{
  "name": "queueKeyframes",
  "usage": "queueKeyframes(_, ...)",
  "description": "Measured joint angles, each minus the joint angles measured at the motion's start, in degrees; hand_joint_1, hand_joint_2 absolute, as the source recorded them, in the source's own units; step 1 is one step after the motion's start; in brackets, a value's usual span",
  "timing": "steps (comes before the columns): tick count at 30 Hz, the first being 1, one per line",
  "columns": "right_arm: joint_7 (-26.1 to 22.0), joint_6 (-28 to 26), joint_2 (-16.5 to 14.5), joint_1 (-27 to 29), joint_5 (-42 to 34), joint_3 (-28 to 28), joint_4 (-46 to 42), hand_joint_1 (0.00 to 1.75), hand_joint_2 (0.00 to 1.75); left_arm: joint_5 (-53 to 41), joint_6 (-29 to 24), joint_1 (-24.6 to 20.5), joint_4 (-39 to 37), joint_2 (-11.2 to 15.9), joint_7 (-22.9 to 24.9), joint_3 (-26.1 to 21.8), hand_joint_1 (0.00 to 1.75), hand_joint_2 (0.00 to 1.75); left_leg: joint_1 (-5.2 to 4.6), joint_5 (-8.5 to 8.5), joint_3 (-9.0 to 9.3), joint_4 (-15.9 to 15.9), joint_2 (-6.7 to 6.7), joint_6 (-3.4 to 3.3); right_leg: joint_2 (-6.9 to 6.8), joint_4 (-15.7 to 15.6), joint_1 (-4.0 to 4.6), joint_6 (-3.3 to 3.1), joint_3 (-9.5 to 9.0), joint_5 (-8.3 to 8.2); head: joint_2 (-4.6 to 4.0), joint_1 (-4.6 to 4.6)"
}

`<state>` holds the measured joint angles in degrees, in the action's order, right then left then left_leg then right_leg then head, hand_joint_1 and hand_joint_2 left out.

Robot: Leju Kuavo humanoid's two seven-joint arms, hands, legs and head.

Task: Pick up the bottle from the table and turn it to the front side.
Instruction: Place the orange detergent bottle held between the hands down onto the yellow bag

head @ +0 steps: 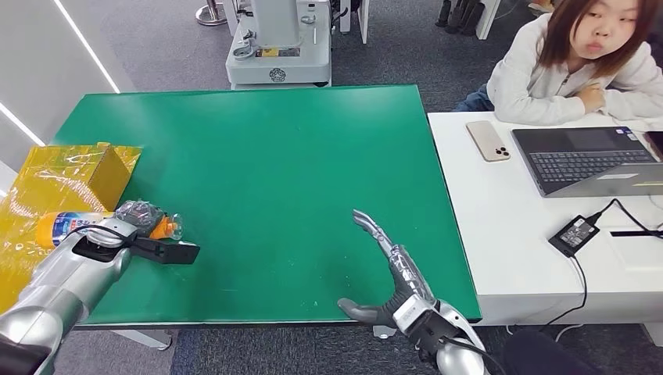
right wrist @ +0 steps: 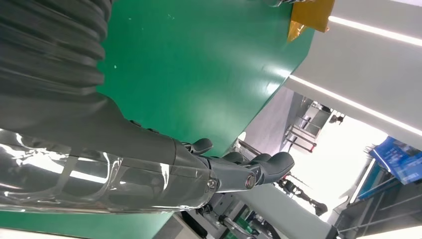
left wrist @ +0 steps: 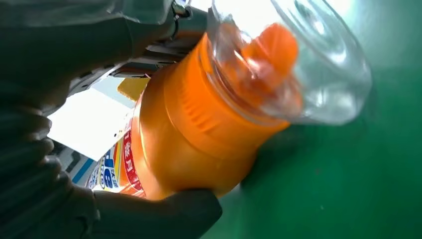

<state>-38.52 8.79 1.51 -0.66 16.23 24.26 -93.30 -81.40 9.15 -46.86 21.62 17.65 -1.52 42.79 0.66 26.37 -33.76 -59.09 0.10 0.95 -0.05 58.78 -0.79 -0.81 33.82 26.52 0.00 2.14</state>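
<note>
Right hand (head: 391, 285) sits over the near edge of the green counter (head: 266, 156), fingers (head: 367, 223) spread and extended, holding nothing. Left hand (head: 117, 234) is at the counter's left edge with fingers (left wrist: 164, 211) wrapped around the orange bottle (left wrist: 199, 129), which lies on its side, clear cap pointing toward the counter's middle, label end over the yellow packaging (head: 55, 183). Further back: a white desk (head: 508, 226) to the right carrying a phone (head: 489, 141), laptop (head: 586, 156) and power adapter (head: 575, 234), a person (head: 578, 62) seated behind it, and a grey machine base (head: 277, 55) beyond the counter's far edge.
</note>
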Motion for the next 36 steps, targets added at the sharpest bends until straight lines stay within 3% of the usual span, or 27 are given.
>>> queueKeyframes(1,0.1,0.0,0.0,0.0,0.2,0.2,-0.2,0.0,1.75,0.2,0.3,-0.1,-0.6,-0.3,0.5,-0.4,0.0,1.75,0.0,0.0,0.05,0.0,0.01,0.0,0.0,0.0,0.0,0.0,-0.05,0.0,0.0,-0.01)
queueKeyframes(8,0.7,-0.4,0.0,0.5,1.7,1.7,-1.3,0.0,1.75,-0.1,-1.3,0.3,-2.6,-1.6,3.0,-2.0,0.0,1.75,0.03,-0.08,0.16,0.0,0.07,0.12,0.09,0.0,0.01,-0.06,-0.11,-0.03,0.0,-0.01)
queueKeyframes(15,1.5,0.1,0.0,1.3,1.7,2.3,-2.2,0.0,1.75,2.2,-9.9,1.7,-2.8,-1.7,2.3,-4.1,0.0,1.75,0.02,-0.09,0.21,0.1,0.05,0.14,0.06,0.0,0.01,-0.08,-0.11,-0.03,0.0,0.0)
queueKeyframes(20,1.7,0.5,0.0,2.0,1.5,2.3,-2.2,0.0,1.75,9.8,-24.8,5.0,-2.8,-3.0,-4.3,-9.3,0.0,1.75,0.01,-0.11,0.2,0.1,-0.02,0.16,-0.02,0.0,0.0,-0.09,-0.11,-0.02,0.0,0.0)
queueKeyframes(23,2.3,0.6,0.0,2.2,1.0,2.5,-2.3,0.0,1.75,14.8,-34.8,8.1,-2.2,-5.0,-9.0,-13.1,0.0,1.75,0.01,-0.11,0.16,0.1,0.0,0.16,0.02,0.0,0.0,-0.08,-0.07,-0.03,0.0,-0.01)
queueKeyframes(25,2.6,0.5,0.0,2.2,0.4,2.7,-2.3,0.0,1.75,20.1,-38.5,10.0,-1.3,-6.8,-13.4,-16.1,0.0,1.75,0.0,-0.11,0.14,0.1,0.03,0.16,0.05,0.0,0.0,-0.08,-0.05,-0.04,0.0,-0.01)
queueKeyframes(29,3.0,0.1,0.1,2.1,-0.7,2.9,-2.2,0.0,1.75,29.7,-40.5,12.6,1.2,-9.9,-21.8,-22.8,0.0,1.75,0.0,-0.1,0.04,0.0,-0.01,0.15,0.03,0.0,-0.01,-0.07,0.01,-0.05,0.0,-0.01)
queueKeyframes(36,3.0,0.0,0.2,2.1,-0.9,3.0,-2.0,0.0,1.75,32.2,-40.0,14.6,3.6,-12.0,-23.9,-28.0,0.0,1.75,0.03,-0.1,-0.05,0.0,0.0,0.15,0.04,0.0,0.0,-0.08,0.14,-0.04,0.0,0.0)
